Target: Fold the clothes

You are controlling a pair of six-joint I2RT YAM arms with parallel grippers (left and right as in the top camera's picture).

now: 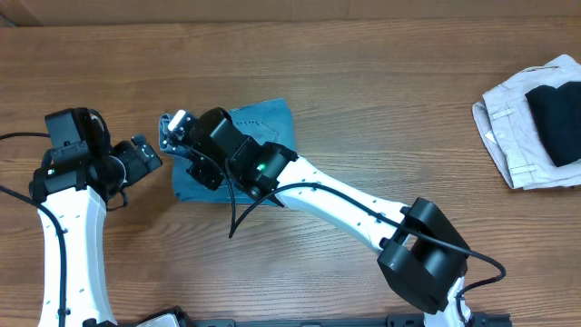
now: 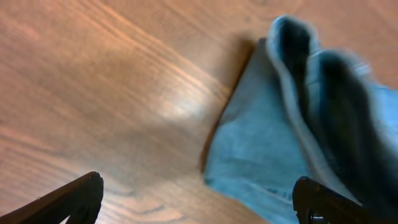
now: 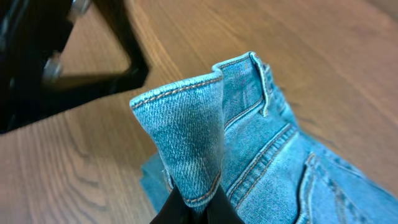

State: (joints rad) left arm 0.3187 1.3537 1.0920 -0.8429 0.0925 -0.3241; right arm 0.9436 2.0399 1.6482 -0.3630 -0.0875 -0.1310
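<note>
jeans (image 1: 268, 123): folded down to a small bundle on the table (image 1: 381, 64), a bit toward 9 o'clock from the middle in the overhead view. Waistband and a back pocket face up.
right claw (image 3: 194, 208): clamped shut on a fold of the waistband, tenting it up off the bundle. My guess is it's lifted so it can be laid over for one more fold.
right arm: comes in from 4 o'clock, stretched long and low, wrist right over the jeans.
left claw (image 1: 150, 154): wide open, nothing in it, just beside the jeans at their 9 o'clock edge. Looks on the move to pin or grab that side.
left arm: comes up from 7 o'clock, wrist turned toward 3 o'clock.
other clothes (image 1: 531, 118): off-white and black pile way out at 3 o'clock, well apart.
</note>
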